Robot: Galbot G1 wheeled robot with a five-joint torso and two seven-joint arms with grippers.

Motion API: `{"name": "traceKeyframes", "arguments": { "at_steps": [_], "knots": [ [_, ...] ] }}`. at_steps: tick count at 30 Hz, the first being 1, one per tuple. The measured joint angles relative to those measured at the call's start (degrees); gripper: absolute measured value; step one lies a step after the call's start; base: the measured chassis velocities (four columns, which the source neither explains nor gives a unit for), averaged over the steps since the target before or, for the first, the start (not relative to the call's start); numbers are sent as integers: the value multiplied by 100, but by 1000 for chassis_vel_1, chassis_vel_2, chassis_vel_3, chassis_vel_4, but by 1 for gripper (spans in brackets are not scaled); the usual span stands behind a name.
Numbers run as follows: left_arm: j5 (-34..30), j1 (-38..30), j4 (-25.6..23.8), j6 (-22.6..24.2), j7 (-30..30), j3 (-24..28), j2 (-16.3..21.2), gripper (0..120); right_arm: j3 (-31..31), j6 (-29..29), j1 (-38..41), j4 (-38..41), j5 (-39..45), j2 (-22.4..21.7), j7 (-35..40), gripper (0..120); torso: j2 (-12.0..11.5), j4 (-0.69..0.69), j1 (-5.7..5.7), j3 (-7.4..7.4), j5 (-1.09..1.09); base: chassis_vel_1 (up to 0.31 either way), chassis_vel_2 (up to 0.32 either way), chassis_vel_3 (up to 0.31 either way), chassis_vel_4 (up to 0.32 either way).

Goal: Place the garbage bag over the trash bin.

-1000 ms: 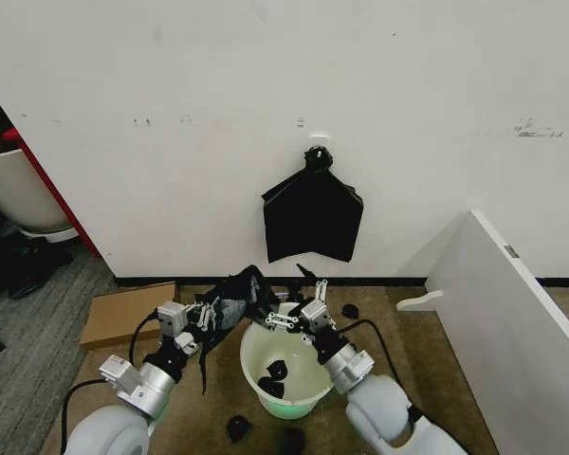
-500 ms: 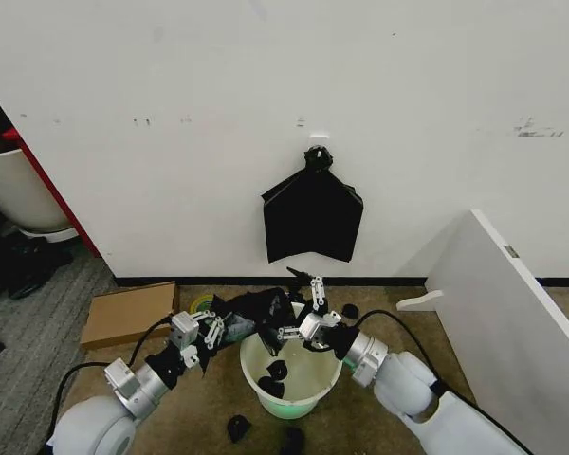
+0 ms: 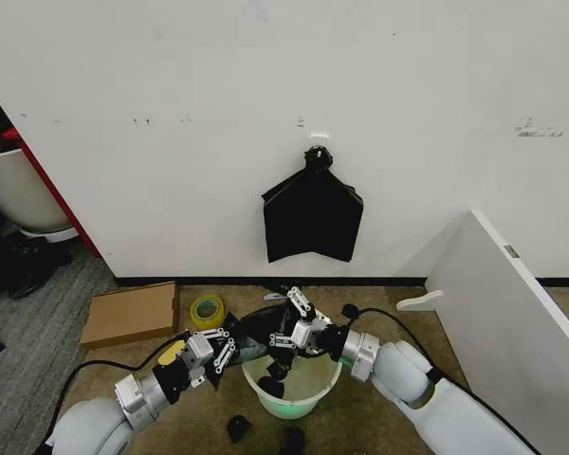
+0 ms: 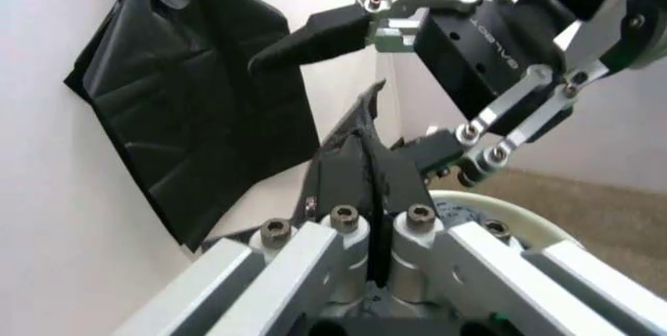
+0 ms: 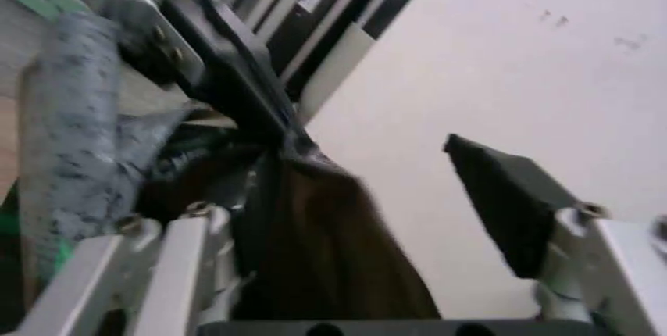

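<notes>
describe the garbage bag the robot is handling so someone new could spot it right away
Start at the white wall and drop to the brown floor, where the trash bin stands. The garbage bag is the crinkled glossy black plastic bunched over the bin's far-left rim, pinched by the left gripper, the right gripper beside it. Unlike the flat black bundle hanging on the wall, it is held up over the bin.

The garbage bag (image 3: 261, 327) is thin, crinkled black plastic with a faint gloss. The trash bin (image 3: 308, 384) is smooth white plastic, glossy inside, over a pale green base. Both grippers, left (image 3: 226, 349) and right (image 3: 286, 322), show brushed silvery metal links and matt black fingers, probably rubber-tipped. The carpet (image 3: 370, 303) looks rough and fibrous, the cardboard sheet (image 3: 130, 313) matt.
</notes>
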Motion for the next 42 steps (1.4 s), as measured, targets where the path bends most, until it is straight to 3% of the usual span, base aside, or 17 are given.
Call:
{"name": "traceKeyframes", "arguments": {
  "at_steps": [5, 11, 16, 18, 24, 28, 30, 34, 36, 42],
  "knots": [
    [90, 35, -36, -77, -14, -7, -5, 0, 65, 206, -4, 17, -86, 50, -274, 40, 0, 0, 0, 0, 0, 0, 0, 0, 0],
    [119, 74, -119, -84, 24, -8, -9, 0, 235, 518, -61, 6, -828, 137, -395, 17, 0, 0, 0, 0, 0, 0, 0, 0, 0],
    [164, 62, -102, -138, 95, -8, -8, 0, 257, 516, -84, -24, -747, 152, -460, 0, 0, 0, 0, 0, 0, 0, 0, 0, 0],
    [171, 40, -61, -170, 103, -14, -8, 0, 258, 417, -76, -44, -565, 152, -487, 0, 0, 0, 0, 0, 0, 0, 0, 0, 0],
    [23, -85, 102, -448, 108, -54, -44, 0, 163, -355, -59, -88, 170, 92, 38, 0, 0, 0, 0, 0, 0, 0, 0, 0, 0],
    [-500, -205, 186, -734, 32, -107, -133, 16, -42, -1280, -100, 123, 923, 30, 1353, 0, 0, -1, 0, 0, 0, 0, 0, 0, 0],
    [-609, -217, 198, -798, 35, -121, -157, 18, -67, -1450, -105, 196, 1061, 22, 1589, 0, 0, -1, 0, 0, 0, 0, 0, 0, 0],
    [-1053, -172, 259, -993, 112, -210, -286, 38, -131, -2553, -156, 826, 1744, -112, 2912, 0, 0, 0, 0, 0, 0, 0, 0, 0, 0],
    [-1082, -150, 270, -992, 112, -211, -295, 41, -134, -2707, -179, 947, 1780, -147, 3068, 0, 0, 0, 0, 0, 0, 0, 0, 0, 0],
    [-1371, -37, 183, -633, 11, -15, -323, 65, -173, -3356, -340, 1543, 1838, -302, 3611, 0, 0, 0, 0, 0, 0, 0, 0, 0, 0]
  ]
}}
